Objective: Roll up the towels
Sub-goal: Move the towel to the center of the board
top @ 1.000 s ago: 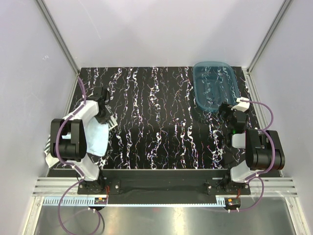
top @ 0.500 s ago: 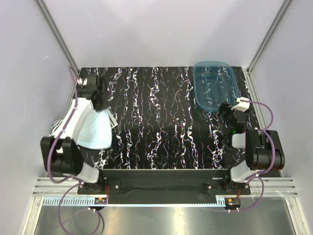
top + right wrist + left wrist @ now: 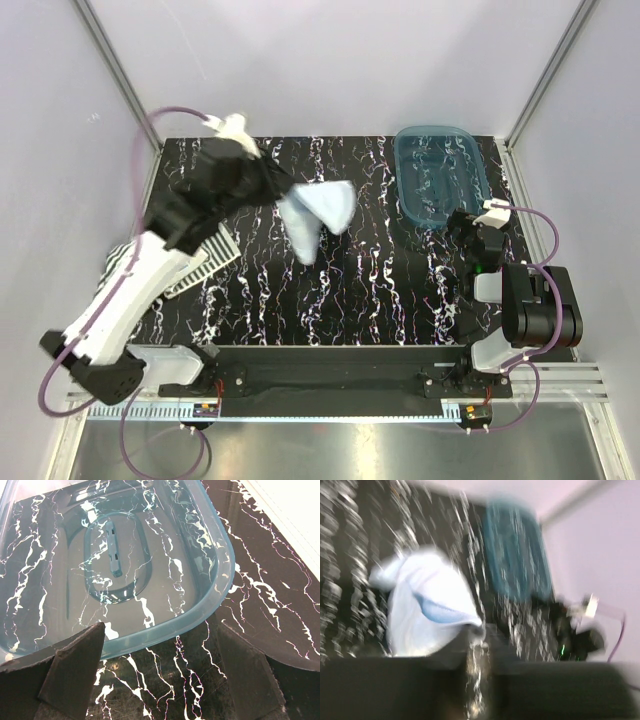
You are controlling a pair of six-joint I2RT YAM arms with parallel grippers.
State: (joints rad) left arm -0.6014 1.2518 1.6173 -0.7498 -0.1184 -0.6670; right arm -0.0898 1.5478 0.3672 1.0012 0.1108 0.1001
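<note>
Two towels: we see the striped towel (image 3: 195,262) flat by the left edge of the table (image 3: 380,290), partly hidden by the left arm (image 3: 130,290). Our right gripper (image 3: 160,680) gapes wide before the teal tub (image 3: 165,635). Farther out, the blue towel (image 3: 315,215) hangs bunched at the left gripper (image 3: 272,195); we cannot tell its grip.

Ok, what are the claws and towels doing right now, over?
Right claw open, empty, beside teal tub. Left claw blurred, grip unclear; blue towel bunched at its tip. Striped towel lies flat at left edge, unrolled. Tub far right, no obstacle.
</note>
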